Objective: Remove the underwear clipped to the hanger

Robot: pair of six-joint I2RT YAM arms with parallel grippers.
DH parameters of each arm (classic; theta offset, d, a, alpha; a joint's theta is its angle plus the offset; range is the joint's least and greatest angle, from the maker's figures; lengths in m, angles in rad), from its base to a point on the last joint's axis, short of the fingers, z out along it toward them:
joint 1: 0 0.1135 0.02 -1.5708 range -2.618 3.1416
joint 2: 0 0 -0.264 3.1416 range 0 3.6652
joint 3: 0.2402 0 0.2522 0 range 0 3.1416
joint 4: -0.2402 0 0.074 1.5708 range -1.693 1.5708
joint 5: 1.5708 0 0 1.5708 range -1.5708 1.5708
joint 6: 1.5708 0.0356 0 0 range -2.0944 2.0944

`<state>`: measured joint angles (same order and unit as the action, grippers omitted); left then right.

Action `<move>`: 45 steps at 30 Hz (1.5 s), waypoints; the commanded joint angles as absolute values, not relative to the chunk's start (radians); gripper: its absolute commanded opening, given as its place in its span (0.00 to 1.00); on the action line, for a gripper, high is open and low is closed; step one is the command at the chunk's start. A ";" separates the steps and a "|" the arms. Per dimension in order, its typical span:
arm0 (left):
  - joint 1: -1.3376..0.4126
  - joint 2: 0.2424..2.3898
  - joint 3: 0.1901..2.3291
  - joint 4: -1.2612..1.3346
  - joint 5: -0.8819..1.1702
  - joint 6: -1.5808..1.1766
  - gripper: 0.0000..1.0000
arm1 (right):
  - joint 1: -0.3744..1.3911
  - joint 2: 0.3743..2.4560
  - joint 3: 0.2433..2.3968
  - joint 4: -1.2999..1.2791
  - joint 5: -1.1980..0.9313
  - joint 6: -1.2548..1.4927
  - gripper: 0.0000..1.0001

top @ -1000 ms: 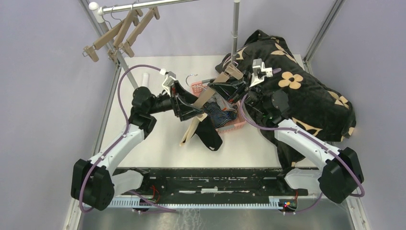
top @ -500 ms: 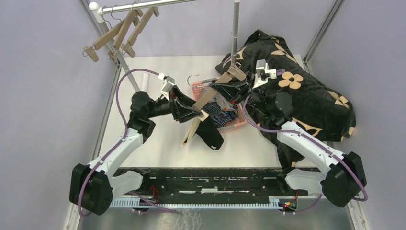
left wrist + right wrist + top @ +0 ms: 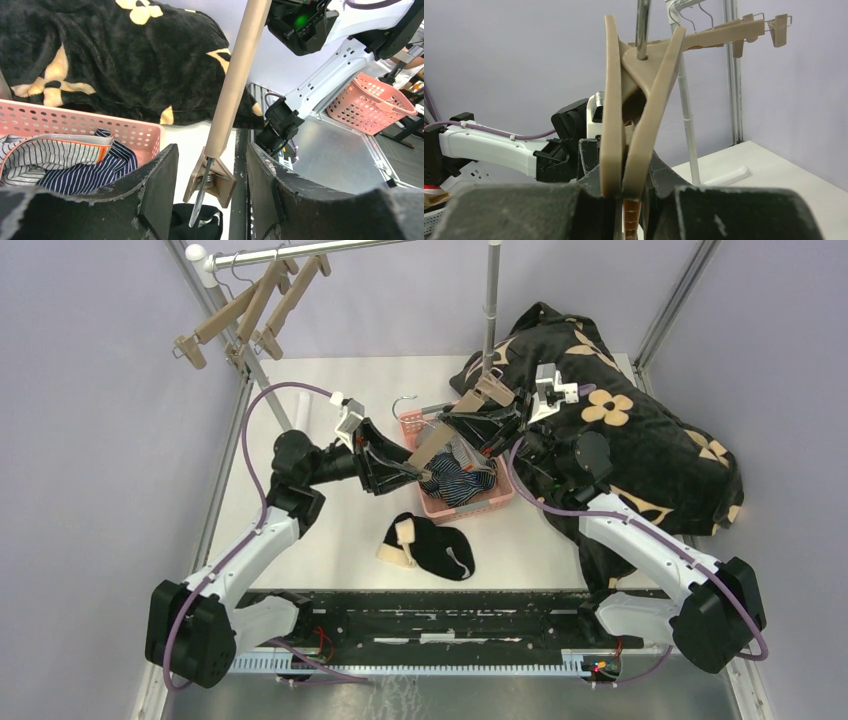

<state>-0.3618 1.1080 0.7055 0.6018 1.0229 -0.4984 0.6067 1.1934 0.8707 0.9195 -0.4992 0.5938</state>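
The black underwear (image 3: 437, 546) lies loose on the table in front of the pink basket (image 3: 480, 506); it also shows in the left wrist view (image 3: 197, 227). The navy striped underwear (image 3: 90, 175) and the grey striped underwear (image 3: 45, 155) lie in the basket (image 3: 75, 125). A tan wooden hanger (image 3: 440, 435) slants above the basket. My right gripper (image 3: 487, 426) is shut on its upper part (image 3: 634, 125). My left gripper (image 3: 211, 150) is open, its jaws either side of the hanger's bare end clip (image 3: 212, 180) without touching it.
A big black blanket with tan flowers (image 3: 640, 440) covers the right of the table. A rack pole (image 3: 490, 310) stands behind the basket. Several spare clip hangers (image 3: 260, 300) hang on a rail at the back left. A second pink basket (image 3: 372, 97) stands off the table.
The black underwear has come off the hanger's lower clip and dropped onto the table. The left gripper now stands open around the bare clip. The right gripper has kept its hold.
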 commanded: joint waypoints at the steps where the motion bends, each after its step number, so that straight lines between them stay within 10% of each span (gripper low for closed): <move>1: -0.360 1.085 0.764 0.673 1.007 -0.518 0.56 | 0.609 1.174 0.880 0.982 -0.494 0.586 0.01; 5: -0.360 1.098 0.781 0.666 1.024 -0.518 0.30 | 0.608 1.175 0.884 0.978 -0.495 0.588 0.01; 17: -0.360 1.113 0.809 0.706 1.033 -0.543 0.27 | 0.608 1.171 0.889 0.970 -0.507 0.587 0.01; 25: -0.364 1.168 0.826 0.849 1.074 -0.657 0.03 | 0.608 1.187 0.898 0.963 -0.514 0.594 0.01; 31: -0.371 1.190 0.814 0.999 1.094 -0.779 0.05 | 0.608 1.187 0.897 0.948 -0.517 0.591 0.01; 34: -0.371 1.172 0.816 0.963 1.092 -0.763 0.37 | 0.609 1.180 0.893 0.947 -0.512 0.586 0.01; 45: -0.370 1.099 0.824 0.727 1.077 -0.590 0.52 | 0.608 1.174 0.893 0.944 -0.509 0.586 0.01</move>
